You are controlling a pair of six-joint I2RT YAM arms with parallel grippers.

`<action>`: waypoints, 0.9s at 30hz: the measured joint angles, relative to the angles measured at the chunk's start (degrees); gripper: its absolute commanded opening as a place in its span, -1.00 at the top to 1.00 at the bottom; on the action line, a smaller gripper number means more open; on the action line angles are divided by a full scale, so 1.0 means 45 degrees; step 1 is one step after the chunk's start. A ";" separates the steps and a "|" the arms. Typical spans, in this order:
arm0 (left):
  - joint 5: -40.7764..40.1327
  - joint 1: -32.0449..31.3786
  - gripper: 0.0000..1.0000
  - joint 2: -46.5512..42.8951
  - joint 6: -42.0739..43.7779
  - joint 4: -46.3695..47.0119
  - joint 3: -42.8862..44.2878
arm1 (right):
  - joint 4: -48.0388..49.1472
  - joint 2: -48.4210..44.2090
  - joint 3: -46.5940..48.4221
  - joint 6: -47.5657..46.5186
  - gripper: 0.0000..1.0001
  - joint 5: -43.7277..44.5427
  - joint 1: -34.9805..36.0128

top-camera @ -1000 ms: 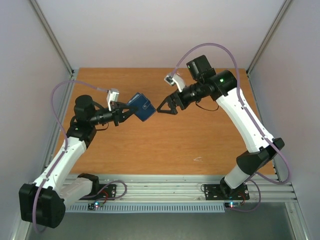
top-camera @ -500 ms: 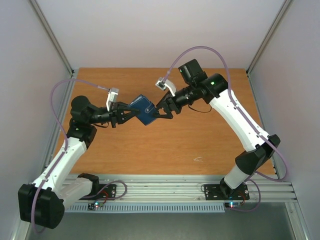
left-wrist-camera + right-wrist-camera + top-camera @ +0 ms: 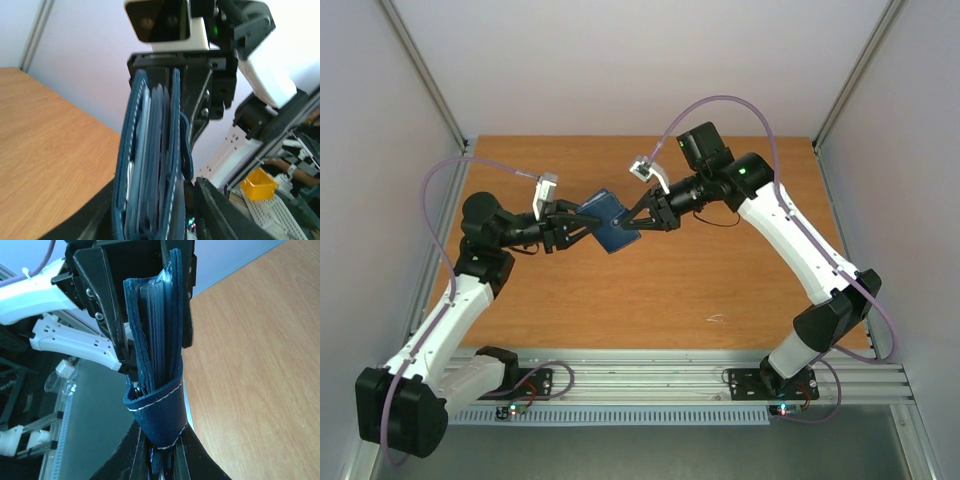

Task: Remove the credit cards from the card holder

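The dark navy card holder (image 3: 612, 222) hangs above the table, folded shut, between my two grippers. My right gripper (image 3: 638, 222) comes from the right and is shut on the holder's end, its fingers pinching just below the snap tab (image 3: 157, 415). From the left, my left gripper (image 3: 582, 230) straddles the other end with its jaws open. In the left wrist view a gap shows between the right finger (image 3: 220, 215) and the holder (image 3: 150, 165). The credit cards are hidden in the pockets; only thin layered edges show in the right wrist view of the holder (image 3: 155, 360).
The wooden table (image 3: 720, 280) lies below both arms, with a small white mark (image 3: 715, 319) near its front. White walls and metal frame posts (image 3: 425, 75) enclose it on three sides. The arm bases sit on a rail (image 3: 650, 380) at the near edge.
My right gripper reached the card holder and shut on its right end. My left jaws have loosened from their grip. The holder shifted slightly right and turned flatter.
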 measured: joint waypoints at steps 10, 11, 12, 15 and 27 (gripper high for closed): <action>-0.1783 -0.0121 0.36 -0.0097 -0.1132 0.0680 0.0165 | 0.7917 -0.1744 -0.4274 0.5707 0.98 -0.0272 0.0063; -0.1792 -0.0170 0.36 -0.0097 -0.1141 0.0695 0.0165 | 0.8408 -0.1812 -0.4401 0.6037 0.98 -0.0219 0.0058; -0.1807 -0.0223 0.37 -0.0097 -0.1141 0.0690 0.0165 | 0.8971 -0.1865 -0.4483 0.6397 0.98 -0.0117 0.0058; -0.1797 -0.0296 0.59 -0.0117 -0.1185 0.0719 0.0165 | 1.0088 -0.1914 -0.4503 0.7023 0.98 0.0078 0.0058; -0.3133 -0.0418 1.00 -0.0534 -0.1205 -0.0262 0.0209 | 0.8607 -0.1962 -0.3594 0.6237 0.14 0.2234 0.0209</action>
